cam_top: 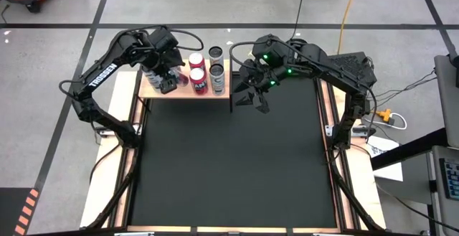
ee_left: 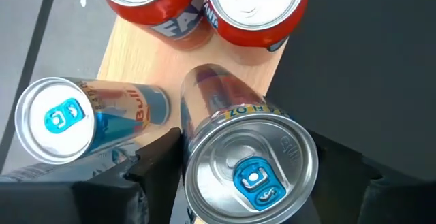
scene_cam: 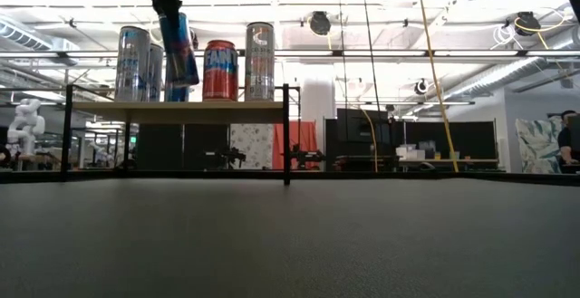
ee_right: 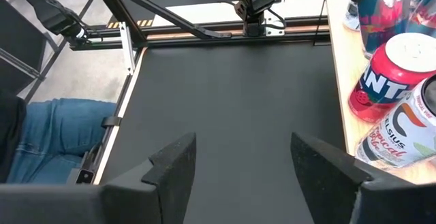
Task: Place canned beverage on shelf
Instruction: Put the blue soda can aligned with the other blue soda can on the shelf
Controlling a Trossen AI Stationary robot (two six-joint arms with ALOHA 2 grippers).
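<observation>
The shelf [cam_top: 154,91] is a pale wood board on a thin black frame at the mat's far edge, also seen in the low view [scene_cam: 181,110]. Over its left part my left gripper [cam_top: 166,78] is shut on a slim blue-and-silver can [scene_cam: 178,49] with a blue tab [ee_left: 252,180]. In the low view the can tilts, its lower end a little above the board. To the right of the shelf, my right gripper [cam_top: 251,100] hangs open over the mat with nothing between its fingers [ee_right: 238,163]. My left gripper pinches the can's upper side [ee_left: 194,135], just under the top rim, between its two fingers [ee_left: 160,159]. The fingers come from above, pointing steeply down. The can hangs tilted below them, its lower end close over the board.
Standing on the shelf are other blue-and-silver cans [ee_left: 58,118], two red cans [cam_top: 197,69] and two silver ones [cam_top: 216,64]. The black mat [cam_top: 237,164] lies open in front, edged by wooden strips. A black shelf post [scene_cam: 285,135] stands at the board's right end. A person's jeans [ee_right: 61,135] show beyond the table.
</observation>
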